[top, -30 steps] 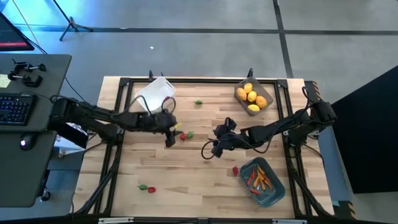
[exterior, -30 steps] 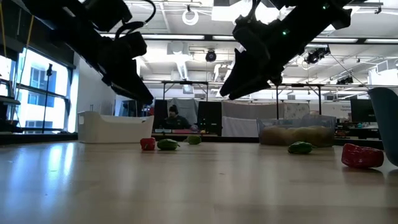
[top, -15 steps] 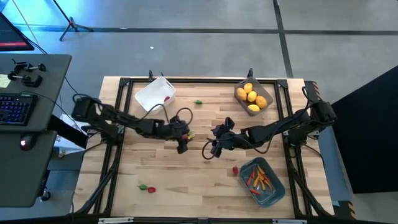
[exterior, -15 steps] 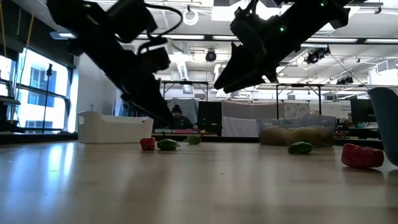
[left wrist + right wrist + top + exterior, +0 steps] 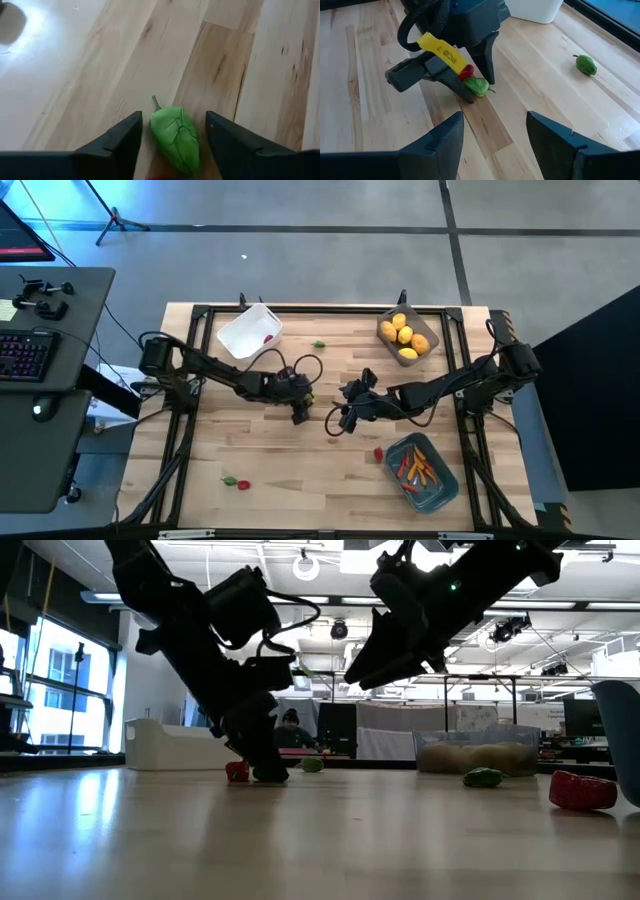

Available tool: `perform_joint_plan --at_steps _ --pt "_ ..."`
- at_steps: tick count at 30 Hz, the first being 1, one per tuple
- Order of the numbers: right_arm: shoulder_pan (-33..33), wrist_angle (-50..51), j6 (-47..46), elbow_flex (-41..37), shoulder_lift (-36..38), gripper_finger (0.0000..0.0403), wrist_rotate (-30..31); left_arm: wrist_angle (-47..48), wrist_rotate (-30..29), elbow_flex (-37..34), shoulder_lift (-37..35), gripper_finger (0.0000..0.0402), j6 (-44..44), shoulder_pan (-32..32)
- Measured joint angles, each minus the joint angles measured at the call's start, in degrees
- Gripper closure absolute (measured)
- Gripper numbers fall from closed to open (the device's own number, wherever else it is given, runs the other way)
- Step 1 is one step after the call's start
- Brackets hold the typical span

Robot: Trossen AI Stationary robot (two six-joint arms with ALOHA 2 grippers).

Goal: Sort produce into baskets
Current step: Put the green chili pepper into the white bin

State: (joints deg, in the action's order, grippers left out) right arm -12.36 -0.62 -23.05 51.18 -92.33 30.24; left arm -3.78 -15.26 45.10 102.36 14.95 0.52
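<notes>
Near the table's middle, a green pepper piece lies on the wood between the spread fingers of the left gripper, a red piece just beside it. Close squarely on the green body alone, then lift. The right gripper waits close by, jaws apart, holding nothing
</notes>
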Motion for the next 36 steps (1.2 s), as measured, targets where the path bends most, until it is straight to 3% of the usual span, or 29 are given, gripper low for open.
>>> perform_joint_plan --at_steps 9,12,18,25,28,31,34,36 --pt "0.00 0.83 1.09 0.00 0.02 0.0197 1.24 -0.04 1.61 -0.07 -1.00 0.0352 -3.68 -2.66" --pt "0.00 0.81 1.07 0.00 0.02 0.0197 1.22 -0.06 -0.73 -0.20 -4.41 0.0381 -4.12 -3.89" --pt "0.00 1.26 1.01 0.00 0.02 0.0197 1.18 7.25 -6.04 -0.15 -16.16 0.0376 -4.06 -10.24" --pt "0.00 1.44 0.24 0.00 0.02 0.0197 1.14 21.93 -11.25 -1.47 -25.41 0.0378 -3.29 -24.10" --pt "0.00 1.44 -0.15 0.00 0.02 0.0197 1.11 22.34 -9.90 -3.49 -25.93 0.0378 -4.98 -31.00" --pt "0.00 1.46 -0.97 0.00 0.02 0.0197 1.11 19.62 -4.04 -5.78 -25.42 0.0376 -7.02 -37.25" --pt "-0.02 1.46 -1.09 0.00 0.02 0.0197 1.08 17.27 1.65 -7.15 -24.99 0.0375 -8.33 -41.23" --pt "-0.02 1.44 -1.09 0.00 0.02 0.0197 1.07 15.42 2.33 -7.78 -24.96 0.0373 -9.21 -42.62"
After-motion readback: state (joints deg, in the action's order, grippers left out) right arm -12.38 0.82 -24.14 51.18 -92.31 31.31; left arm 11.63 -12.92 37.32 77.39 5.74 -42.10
